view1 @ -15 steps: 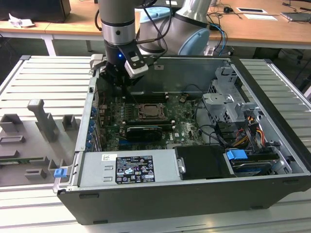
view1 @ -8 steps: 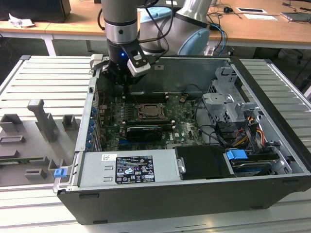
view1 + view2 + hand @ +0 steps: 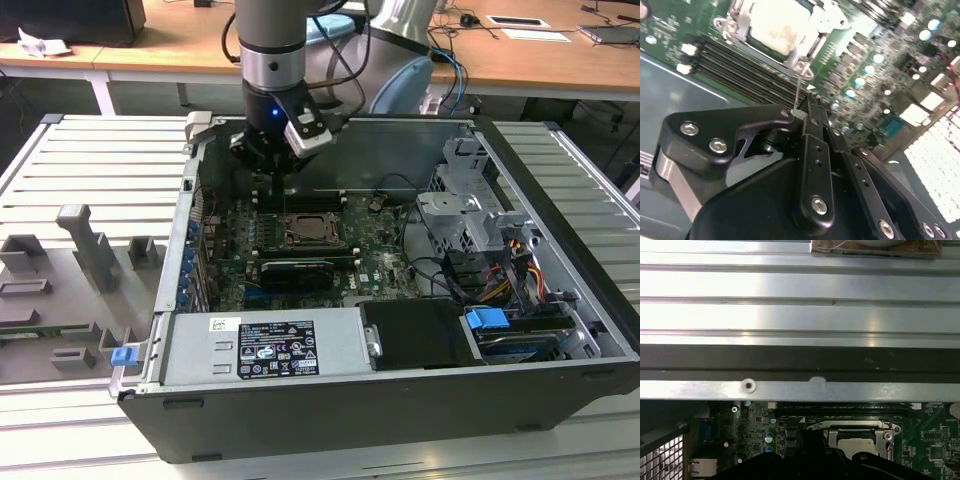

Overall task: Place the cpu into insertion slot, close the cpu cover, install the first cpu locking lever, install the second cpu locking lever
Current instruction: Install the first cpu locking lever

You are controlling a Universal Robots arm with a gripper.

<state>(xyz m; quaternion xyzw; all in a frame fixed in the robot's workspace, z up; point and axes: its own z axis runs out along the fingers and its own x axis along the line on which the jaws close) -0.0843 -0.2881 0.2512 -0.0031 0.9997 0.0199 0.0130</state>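
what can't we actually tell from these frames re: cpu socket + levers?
- Whether the cover is fully shut over the cpu: second wrist view is blurred there and cut by the frame edge.
- Socket's near half in the first wrist view: hidden by the gripper body.
- Lever positions in the exterior view: socket too small.
- What the thin lever at the gripper latches to.

Open computer case on a ribbed metal table — green motherboard inside, grey power supply in front, blue-tabbed drive bay at the exterior view's right.
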